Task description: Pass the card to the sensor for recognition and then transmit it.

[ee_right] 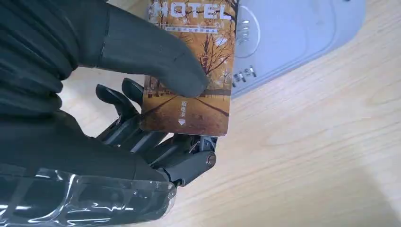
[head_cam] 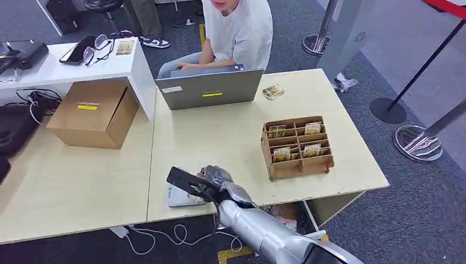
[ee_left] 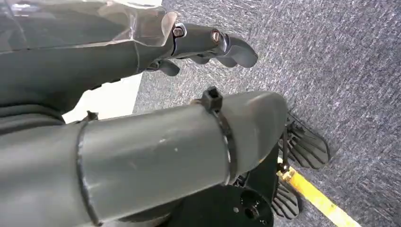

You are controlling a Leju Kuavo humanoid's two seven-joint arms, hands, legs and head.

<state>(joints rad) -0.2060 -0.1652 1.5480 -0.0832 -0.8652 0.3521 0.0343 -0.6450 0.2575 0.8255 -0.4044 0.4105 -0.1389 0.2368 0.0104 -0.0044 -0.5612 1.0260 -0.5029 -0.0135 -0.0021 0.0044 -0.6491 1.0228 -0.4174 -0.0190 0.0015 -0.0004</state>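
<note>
While the right hand (ee_right: 118, 113) pinches the card (ee_right: 191, 71) between its thick thumb, pressed on the printed face, and the darker fingers (ee_right: 137, 137) behind it, the card sits just over the sensor (ee_right: 293, 42), a pale grey flat reader lying on the light wooden table (ee_right: 307, 156). Across one short end of the card runs the word "HOTEL" in pale capitals, above an autumn picture of orange-brown trees along a path; near the opposite short end stand a few small white characters, too fine to read, with a small arrow under them. Its long axis runs from the lettered end, which overlaps the reader, back to the arrowed end over bare table. On the reader a printed ring and some raised marks show beside the card's edge.

From the head view the right hand (head_cam: 211, 181) is at the near edge of the table, above the sensor (head_cam: 178, 197). Farther right stands a brown compartmented card box (head_cam: 297, 147) holding several similar cards. Beyond it a grey laptop (head_cam: 209, 88) is open before a seated person (head_cam: 236, 30), and a cardboard carton (head_cam: 94, 113) rests to the left.

Over grey carpet, the left hand (ee_left: 208, 45) hangs with fingers loosely curled and nothing in it.
</note>
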